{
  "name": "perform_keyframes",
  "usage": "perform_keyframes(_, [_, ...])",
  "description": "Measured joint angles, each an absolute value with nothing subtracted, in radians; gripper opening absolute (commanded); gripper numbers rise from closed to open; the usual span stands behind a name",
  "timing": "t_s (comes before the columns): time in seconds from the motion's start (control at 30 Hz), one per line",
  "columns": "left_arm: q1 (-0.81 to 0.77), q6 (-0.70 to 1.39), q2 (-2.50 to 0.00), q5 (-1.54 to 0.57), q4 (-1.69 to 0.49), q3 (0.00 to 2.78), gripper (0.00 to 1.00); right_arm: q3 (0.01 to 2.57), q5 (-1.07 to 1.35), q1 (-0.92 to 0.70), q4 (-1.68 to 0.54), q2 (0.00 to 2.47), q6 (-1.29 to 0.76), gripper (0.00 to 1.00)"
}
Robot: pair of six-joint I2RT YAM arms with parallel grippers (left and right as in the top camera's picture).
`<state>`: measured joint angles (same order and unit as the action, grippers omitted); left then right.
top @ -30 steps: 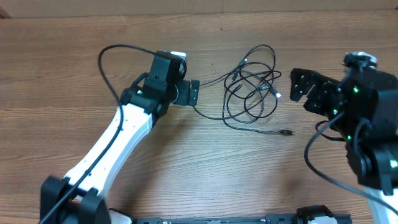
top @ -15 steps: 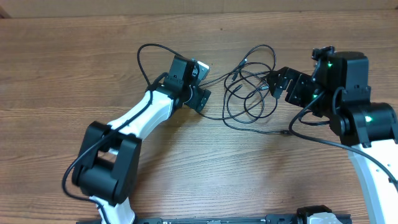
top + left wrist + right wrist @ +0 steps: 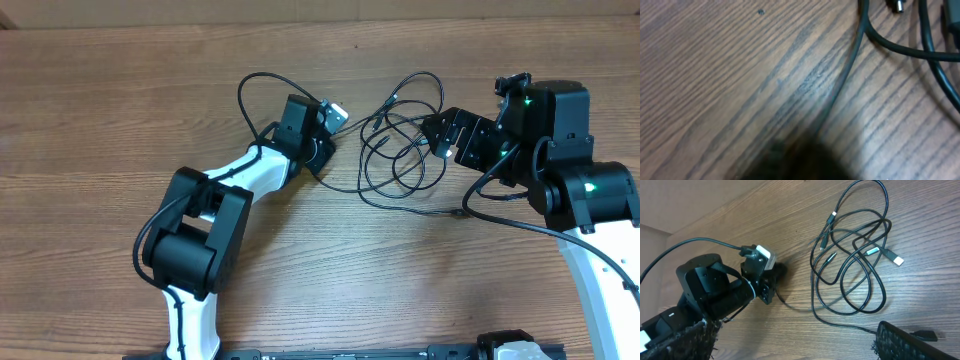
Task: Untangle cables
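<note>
Left fingers (image 3: 322, 156) are pressed together low on the worktop (image 3: 120, 90), right where one strand runs out of the cables (image 3: 403, 140) to them; pinched or not, can't tell. The cables lie flat in a loose tangle between the arms, loops slightly longer far-to-near, one tail trailing right to a plug (image 3: 460, 212). Right fingers (image 3: 910, 340) are spread wide high above the tangle's right edge.

Wood-grain table (image 3: 90, 120); beyond its far edge, perhaps pale board (image 3: 200, 8).
</note>
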<state>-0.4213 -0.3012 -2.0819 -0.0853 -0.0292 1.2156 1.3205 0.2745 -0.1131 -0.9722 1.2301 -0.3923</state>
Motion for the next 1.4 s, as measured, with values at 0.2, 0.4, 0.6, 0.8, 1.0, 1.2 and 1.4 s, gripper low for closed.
perform_keyframes(0.2, [-0.427,-0.299,-2.062,0.032,-0.131,1.238,0.04,1.32,0.277,-0.119,-0.982,1.243,-0.392,1.0])
perform_keyframes(0.4, [-0.427,-0.248,-1.884,0.076,-0.268,1.238,0.04,1.32,0.281,-0.148,-0.999,1.322,-0.392,1.0])
perform_keyframes(0.6, [-0.427,-0.209,-1.523,0.001,-0.373,1.257,0.04,1.32,0.282,-0.159,-0.998,1.409,-0.403,1.0])
perform_keyframes(0.8, [-0.427,-0.204,-1.29,-0.195,-0.397,1.263,0.04,1.32,0.281,-0.185,-0.942,1.464,-0.418,1.0])
perform_keyframes(1.0, [-0.427,-0.181,-1.206,-0.349,-0.339,1.263,0.04,1.32,0.276,-0.315,-0.778,1.505,-0.433,1.0])
perform_keyframes(1.2, [-0.427,-0.127,-1.171,-0.403,-0.217,1.263,0.04,1.323,0.247,-0.39,-0.641,1.606,-0.549,1.0])
perform_keyframes(1.4, [-0.413,-0.102,-1.136,-0.397,-0.22,1.314,0.04,1.323,0.234,-0.422,-0.56,1.761,-0.607,1.0])
